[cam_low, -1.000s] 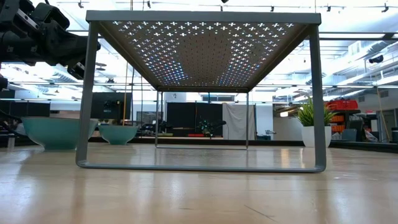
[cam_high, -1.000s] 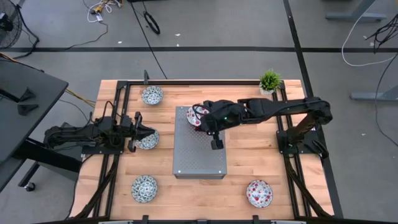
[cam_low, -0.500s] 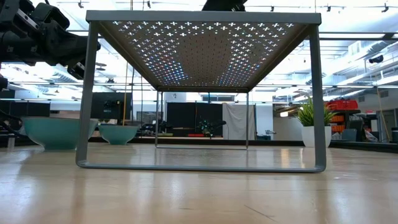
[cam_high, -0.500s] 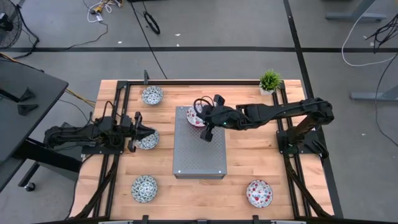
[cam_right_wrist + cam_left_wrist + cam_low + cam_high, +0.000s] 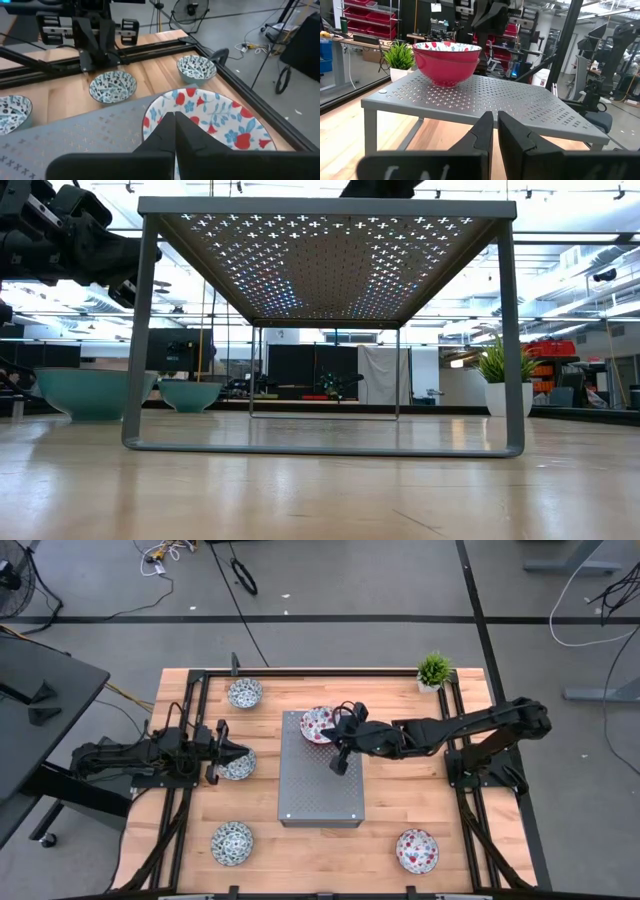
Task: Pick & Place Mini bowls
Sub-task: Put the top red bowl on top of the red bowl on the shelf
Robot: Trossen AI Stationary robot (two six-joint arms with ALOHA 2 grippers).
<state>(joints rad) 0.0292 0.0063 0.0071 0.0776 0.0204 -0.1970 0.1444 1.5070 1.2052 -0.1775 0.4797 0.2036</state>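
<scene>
**Bowls: two stacked on the grey stand, four on the worktop**

Bowls are spread over the wooden worktop (image 5: 400, 790). Two red-patterned ones sit nested as a stack (image 5: 318, 724) on the grey perforated stand (image 5: 320, 785), close to its far edge and far left corner — the rest of the stand's top is bare. A third red bowl (image 5: 417, 851) lies near the worktop's near right corner. Three blue-green ones keep to the left side: one (image 5: 245, 693) near the far edge, one (image 5: 238, 764) midway down, just left of the stand, one (image 5: 232, 842) near the near edge.

The right gripper (image 5: 340, 762) hangs at the stack, over the right part of the top bowl, its fingers (image 5: 172, 132) pressed together and holding nothing. The left gripper (image 5: 233, 753) hangs well above the mid-left bowl — fingers (image 5: 482, 135) together, nothing between them.

A potted plant (image 5: 434, 670) stands at the far right corner. Open wood lies between the stand and the right rail, and along the near edge between the two near bowls.
</scene>
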